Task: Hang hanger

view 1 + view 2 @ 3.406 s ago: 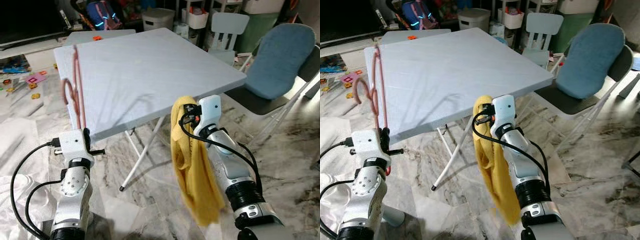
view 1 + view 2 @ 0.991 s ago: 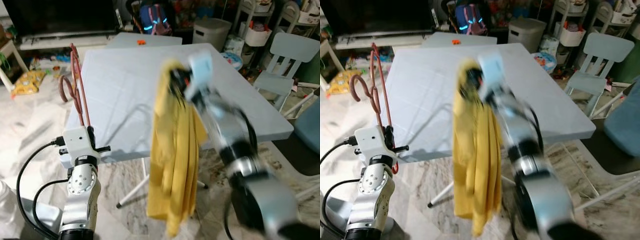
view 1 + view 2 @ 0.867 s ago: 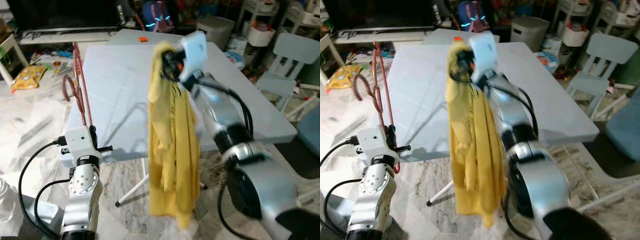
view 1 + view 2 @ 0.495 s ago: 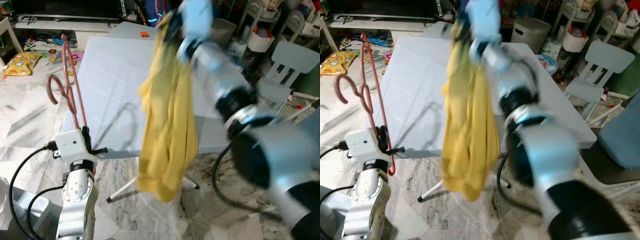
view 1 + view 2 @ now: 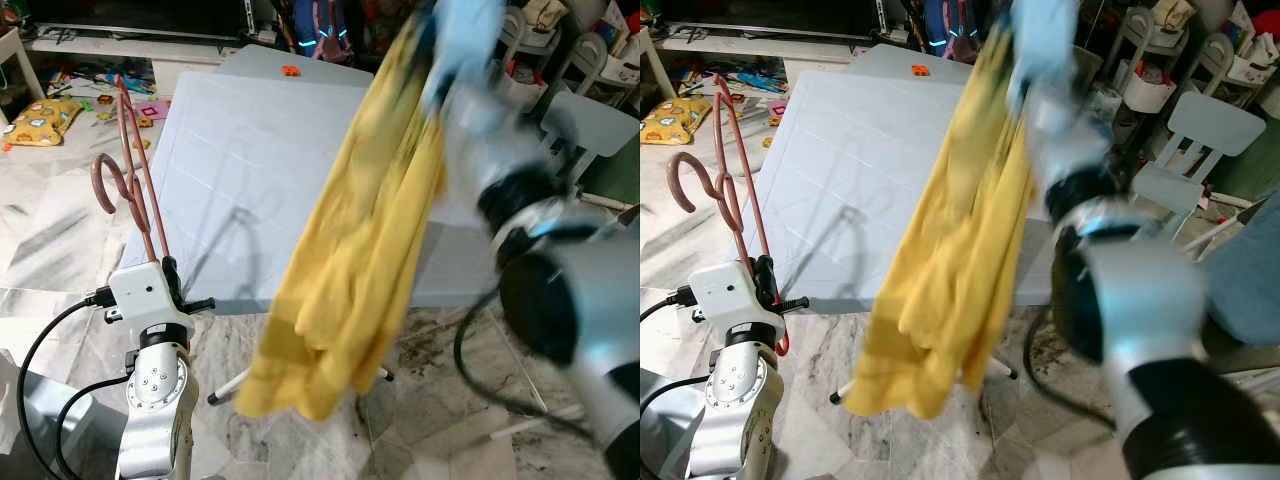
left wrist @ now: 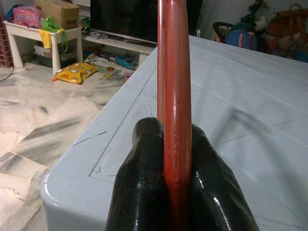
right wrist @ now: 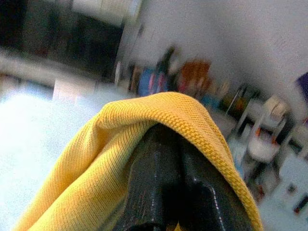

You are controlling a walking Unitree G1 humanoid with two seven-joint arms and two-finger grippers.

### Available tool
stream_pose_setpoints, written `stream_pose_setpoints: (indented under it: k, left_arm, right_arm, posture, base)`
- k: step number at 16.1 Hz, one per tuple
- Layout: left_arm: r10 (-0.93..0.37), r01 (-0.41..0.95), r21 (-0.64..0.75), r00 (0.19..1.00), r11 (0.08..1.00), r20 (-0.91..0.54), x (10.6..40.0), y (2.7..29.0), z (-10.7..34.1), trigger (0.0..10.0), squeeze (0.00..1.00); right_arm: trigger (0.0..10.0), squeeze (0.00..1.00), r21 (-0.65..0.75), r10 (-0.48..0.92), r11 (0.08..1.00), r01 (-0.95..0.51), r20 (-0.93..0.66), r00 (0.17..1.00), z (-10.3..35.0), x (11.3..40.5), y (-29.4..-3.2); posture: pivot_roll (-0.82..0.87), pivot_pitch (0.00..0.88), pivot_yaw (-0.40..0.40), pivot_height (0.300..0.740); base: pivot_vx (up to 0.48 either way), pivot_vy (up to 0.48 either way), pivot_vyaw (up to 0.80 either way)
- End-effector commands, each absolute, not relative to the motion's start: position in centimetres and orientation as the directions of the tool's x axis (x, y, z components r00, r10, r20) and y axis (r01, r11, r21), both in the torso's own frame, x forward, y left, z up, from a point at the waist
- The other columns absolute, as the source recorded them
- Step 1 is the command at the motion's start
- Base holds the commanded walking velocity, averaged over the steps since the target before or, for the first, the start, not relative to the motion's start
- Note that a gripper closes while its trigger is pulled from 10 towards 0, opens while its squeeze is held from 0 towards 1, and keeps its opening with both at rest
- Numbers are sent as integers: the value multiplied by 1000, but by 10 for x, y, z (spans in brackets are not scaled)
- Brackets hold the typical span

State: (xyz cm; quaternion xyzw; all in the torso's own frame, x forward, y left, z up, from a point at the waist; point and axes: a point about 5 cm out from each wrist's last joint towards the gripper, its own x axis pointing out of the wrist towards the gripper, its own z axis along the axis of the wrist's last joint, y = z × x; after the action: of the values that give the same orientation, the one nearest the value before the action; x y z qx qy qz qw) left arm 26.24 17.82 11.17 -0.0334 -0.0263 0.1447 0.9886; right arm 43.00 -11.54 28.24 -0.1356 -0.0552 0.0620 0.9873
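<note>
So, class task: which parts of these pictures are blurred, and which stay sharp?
In the left eye view the right arm and yellow cloth are smeared with motion blur, while the left gripper, red hanger and table stay sharp. The left wrist view is crisp on the hanger. The right wrist view has sharp cloth weave but a blurred background.

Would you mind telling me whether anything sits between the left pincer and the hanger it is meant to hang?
Nothing does: the left pincer is already clamped on the pink hanger, held upright beside the table. The yellow garment hangs apart, draped over the right pincer.
</note>
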Motion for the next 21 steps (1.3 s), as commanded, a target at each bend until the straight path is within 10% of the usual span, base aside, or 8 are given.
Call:
stream_pose_setpoints:
  k: [1, 10, 11, 21]
  left_arm:
    - [259, -257, -64, 966, 964, 22, 266, 170, 110, 10000, 0]
    - [211, -209, -72, 977, 975, 12, 275, 163, 108, 10000, 0]
    - [200, -199, -73, 980, 977, 6, 276, 162, 107, 10000, 0]
    - [171, -172, -67, 985, 983, -18, 275, 163, 102, 10000, 0]
  right_arm:
    - [10000, 0, -405, 185, 892, -204, -84, 979, 243, 427, -113]
    - [10000, 0, -471, 389, 700, -537, -379, 840, 162, 404, -114]
    - [10000, 988, -417, 410, 713, -563, -403, 818, 153, 400, -115]
    - [10000, 1000, -222, 431, 840, -496, -284, 857, 151, 395, -149]
  posture:
    - [48, 0, -154, 740]
    - [8, 0, -118, 740]
    - [-2, 0, -110, 740]
    - [-40, 0, -78, 740]
  base:
    - [0, 0, 0]
    - [0, 0, 0]
    - [0, 0, 0]
    - [0, 0, 0]
